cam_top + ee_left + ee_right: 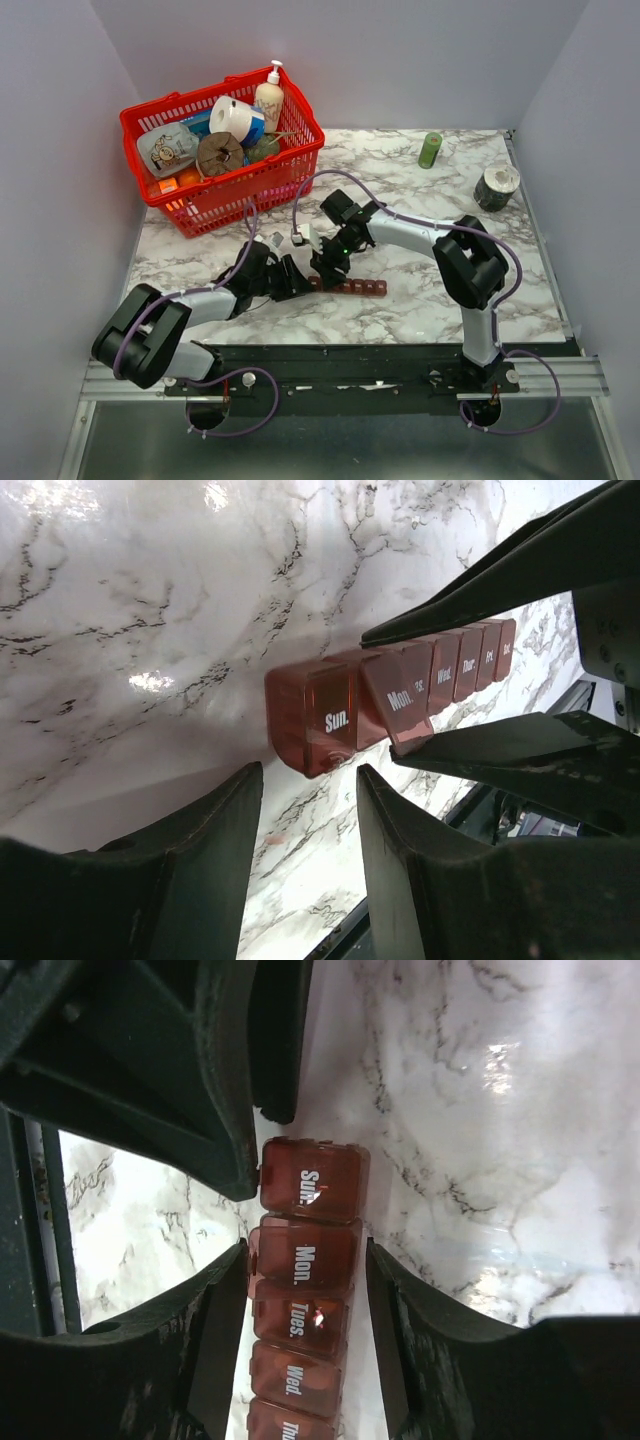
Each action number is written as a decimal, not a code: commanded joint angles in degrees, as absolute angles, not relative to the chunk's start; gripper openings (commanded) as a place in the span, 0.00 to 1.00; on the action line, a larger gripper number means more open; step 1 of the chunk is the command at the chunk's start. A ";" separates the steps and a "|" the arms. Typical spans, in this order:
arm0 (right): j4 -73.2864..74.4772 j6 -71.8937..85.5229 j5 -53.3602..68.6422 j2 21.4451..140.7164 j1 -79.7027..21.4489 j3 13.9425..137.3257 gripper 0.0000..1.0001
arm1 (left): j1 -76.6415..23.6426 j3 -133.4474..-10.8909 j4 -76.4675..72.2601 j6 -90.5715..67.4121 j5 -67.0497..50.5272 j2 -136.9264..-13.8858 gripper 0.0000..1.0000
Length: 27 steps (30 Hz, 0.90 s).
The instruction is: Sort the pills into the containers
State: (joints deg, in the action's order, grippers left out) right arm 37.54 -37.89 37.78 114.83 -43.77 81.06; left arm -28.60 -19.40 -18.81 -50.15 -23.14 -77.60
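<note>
White day labels run along the red-brown containers (pixel 300 1260): Sun., Mon., Tues., Wed., Thur. and Fri.; the last label is too small to read.

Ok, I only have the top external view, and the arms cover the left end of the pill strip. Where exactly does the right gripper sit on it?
Observer: The right gripper straddles the pill strip at the compartment marked Mon. I cannot tell whether it is squeezing the strip.
Operator: Is that lid shut?
Observer: In the left wrist view the Mon. lid looks tilted up, while its neighbours lie flat.
Operator: And the left gripper?
Observer: The left gripper is open with nothing between its jaws. The Sun. compartment, at the end of the strip, sits just ahead of it.
</note>
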 commanded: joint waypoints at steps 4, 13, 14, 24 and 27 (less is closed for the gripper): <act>34.37 -35.77 35.86 111.01 -43.42 80.68 0.58 | -29.00 -17.31 -12.39 -46.93 -19.25 -81.91 0.52; 31.29 -33.93 30.94 110.48 -42.89 79.63 0.55 | -29.00 -17.58 -13.36 -47.29 -18.72 -82.88 0.52; 31.03 -33.66 29.63 110.48 -42.89 79.45 0.54 | -29.00 -17.49 -13.27 -47.20 -18.46 -82.79 0.52; 28.92 -32.87 27.42 109.16 -42.80 78.31 0.50 | -29.00 -16.17 -14.68 -47.55 -17.05 -77.71 0.53; 28.22 -32.70 26.72 108.63 -42.72 77.96 0.47 | -29.00 -16.17 -14.50 -47.46 -15.21 -74.63 0.56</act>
State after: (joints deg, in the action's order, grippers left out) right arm 30.39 -33.36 28.75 111.18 -43.00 79.09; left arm -28.64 -18.57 -20.95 -50.00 -21.71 -77.14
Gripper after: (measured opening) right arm 0.489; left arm 0.533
